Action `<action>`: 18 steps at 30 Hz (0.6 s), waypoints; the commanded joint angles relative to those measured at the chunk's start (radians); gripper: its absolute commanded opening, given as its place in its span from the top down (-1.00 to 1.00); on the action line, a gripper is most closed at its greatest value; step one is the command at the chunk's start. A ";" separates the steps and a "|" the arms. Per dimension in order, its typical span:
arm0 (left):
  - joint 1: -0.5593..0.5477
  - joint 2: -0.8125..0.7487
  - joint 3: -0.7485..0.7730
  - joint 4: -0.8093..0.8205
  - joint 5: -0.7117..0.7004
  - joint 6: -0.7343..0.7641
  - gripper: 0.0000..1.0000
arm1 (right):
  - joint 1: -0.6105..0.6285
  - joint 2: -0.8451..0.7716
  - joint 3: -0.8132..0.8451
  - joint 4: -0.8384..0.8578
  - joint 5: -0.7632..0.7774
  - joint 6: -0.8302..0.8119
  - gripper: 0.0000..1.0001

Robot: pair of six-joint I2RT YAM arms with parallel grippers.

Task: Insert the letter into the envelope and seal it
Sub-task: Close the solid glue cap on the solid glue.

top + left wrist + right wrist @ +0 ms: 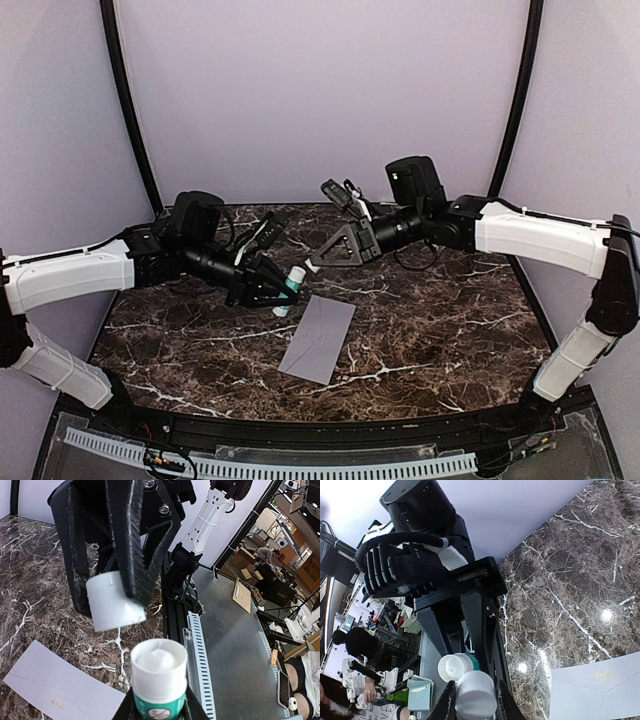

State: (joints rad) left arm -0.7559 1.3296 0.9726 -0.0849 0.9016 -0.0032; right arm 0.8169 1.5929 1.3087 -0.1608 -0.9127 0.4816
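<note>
The grey-lavender envelope [320,338] lies flat on the dark marble table [450,330], below and between both grippers. It also shows in the left wrist view [55,690] and the right wrist view [600,687]. The letter is out of view. My left gripper [283,292] is shut on a green-labelled glue stick [159,672] with its white glue top bare, held above the table. My right gripper [316,263] is shut on the stick's white cap [475,694], held a short gap from the stick's top. The cap [114,607] is off the stick.
A slotted cable tray [300,465] runs along the near edge past the black rail. Two black curved poles [128,110] stand at the back corners against pale walls. Both arms reach inward over the table's back half.
</note>
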 commanded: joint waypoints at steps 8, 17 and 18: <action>-0.006 0.000 0.003 0.000 0.031 0.009 0.97 | 0.033 0.033 0.054 0.053 -0.041 0.015 0.70; -0.006 0.007 0.004 -0.002 0.030 0.009 0.97 | 0.034 0.045 0.066 0.054 -0.067 0.014 0.70; -0.006 0.007 0.004 -0.003 0.030 0.009 0.97 | 0.034 0.045 0.065 0.056 -0.070 0.016 0.70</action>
State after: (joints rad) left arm -0.7574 1.3369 0.9726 -0.0849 0.9020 -0.0032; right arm 0.8398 1.6260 1.3449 -0.1440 -0.9489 0.4961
